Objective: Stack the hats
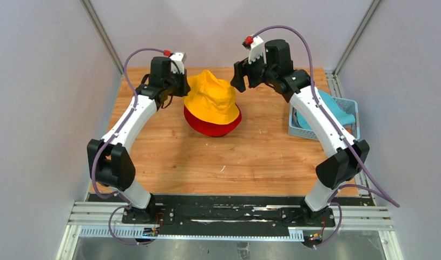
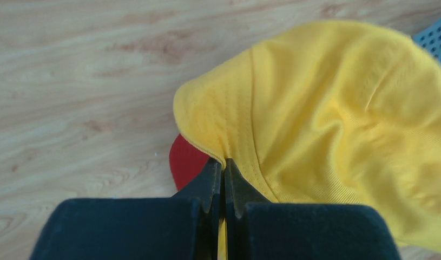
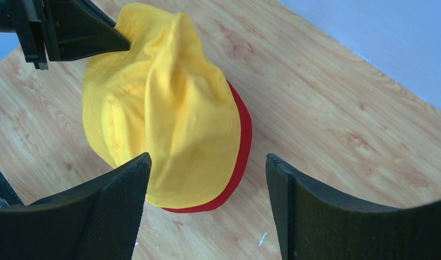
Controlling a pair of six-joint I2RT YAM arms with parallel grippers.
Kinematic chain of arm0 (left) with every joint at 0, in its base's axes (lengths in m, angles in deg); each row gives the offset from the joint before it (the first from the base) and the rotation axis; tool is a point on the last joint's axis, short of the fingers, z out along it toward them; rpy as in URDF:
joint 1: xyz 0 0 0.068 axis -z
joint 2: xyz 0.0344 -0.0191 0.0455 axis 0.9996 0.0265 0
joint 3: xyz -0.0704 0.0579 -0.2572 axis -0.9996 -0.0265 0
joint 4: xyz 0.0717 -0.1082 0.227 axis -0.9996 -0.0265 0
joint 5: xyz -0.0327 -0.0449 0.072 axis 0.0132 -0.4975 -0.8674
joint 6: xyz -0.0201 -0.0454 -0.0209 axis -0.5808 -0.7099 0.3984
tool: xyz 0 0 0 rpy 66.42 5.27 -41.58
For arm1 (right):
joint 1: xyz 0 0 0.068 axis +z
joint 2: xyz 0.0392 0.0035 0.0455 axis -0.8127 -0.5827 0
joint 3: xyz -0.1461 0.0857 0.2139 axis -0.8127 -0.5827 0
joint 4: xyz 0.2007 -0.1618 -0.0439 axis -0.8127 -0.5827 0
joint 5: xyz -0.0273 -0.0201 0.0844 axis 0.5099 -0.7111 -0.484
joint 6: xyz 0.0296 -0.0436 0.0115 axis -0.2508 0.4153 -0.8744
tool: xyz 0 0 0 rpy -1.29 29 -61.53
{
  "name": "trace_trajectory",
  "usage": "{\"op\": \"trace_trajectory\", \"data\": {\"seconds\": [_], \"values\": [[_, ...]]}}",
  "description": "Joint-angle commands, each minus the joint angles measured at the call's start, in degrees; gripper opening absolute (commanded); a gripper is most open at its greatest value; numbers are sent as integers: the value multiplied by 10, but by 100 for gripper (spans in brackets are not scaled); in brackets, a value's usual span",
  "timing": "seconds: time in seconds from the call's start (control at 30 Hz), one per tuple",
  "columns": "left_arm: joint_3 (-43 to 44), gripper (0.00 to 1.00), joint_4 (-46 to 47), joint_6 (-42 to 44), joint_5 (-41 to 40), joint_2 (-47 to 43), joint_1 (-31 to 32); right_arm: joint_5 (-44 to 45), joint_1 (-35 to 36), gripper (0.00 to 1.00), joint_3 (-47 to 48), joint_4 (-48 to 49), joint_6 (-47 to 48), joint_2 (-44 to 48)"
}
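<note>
**Yellow hat over red hat, brim pinched from 9 o'clock**

Yellow hat (image 1: 211, 97), a soft bucket hat of woven cloth with rows of stitching round its brim, lies crumpled and lopsided on the red hat (image 1: 212, 127). The pair sits toward 12 o'clock of the table's centre. Of the red hat only a curved crescent of brim shows, from 3 to 9 o'clock under the yellow one. The left gripper (image 2: 223, 162), at 9 o'clock of the stack, has its black pointed jaws closed tight on the edge of the yellow brim, raising that side into a fold. The right gripper (image 3: 207, 158), at 2 o'clock of the stack, stands with its two textured black fingers (image 3: 120, 206) spread wide, holding nothing. In the top view it is clear of the fabric. At 3 o'clock on the pale wood-grain table (image 1: 261, 157) rests a light blue perforated plastic basket (image 1: 302, 129), partly hidden by the right arm. A teal hat (image 1: 340, 111) lies rumpled inside it.
</note>
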Motion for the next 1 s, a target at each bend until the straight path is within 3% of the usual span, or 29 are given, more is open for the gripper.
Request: {"op": "trace_trajectory", "data": {"seconds": [0.0,0.2,0.37,0.47,0.67,0.97], "values": [[-78,0,59,-10,16,-35,-20,21,-11,77,-51,40,-13,25],[-194,3,172,-49,47,-102,-35,37,-18,78,-95,60,-13,35],[-272,24,251,-76,64,-169,-35,26,-19,78,-144,88,-26,57],[-280,29,247,-75,78,-177,-35,15,-19,78,-180,105,-41,68],[-297,30,247,-76,91,-167,-34,22,-19,78,-242,122,-50,92],[-359,27,281,-91,59,-172,-34,1,-18,78,-263,143,-59,102]]}}
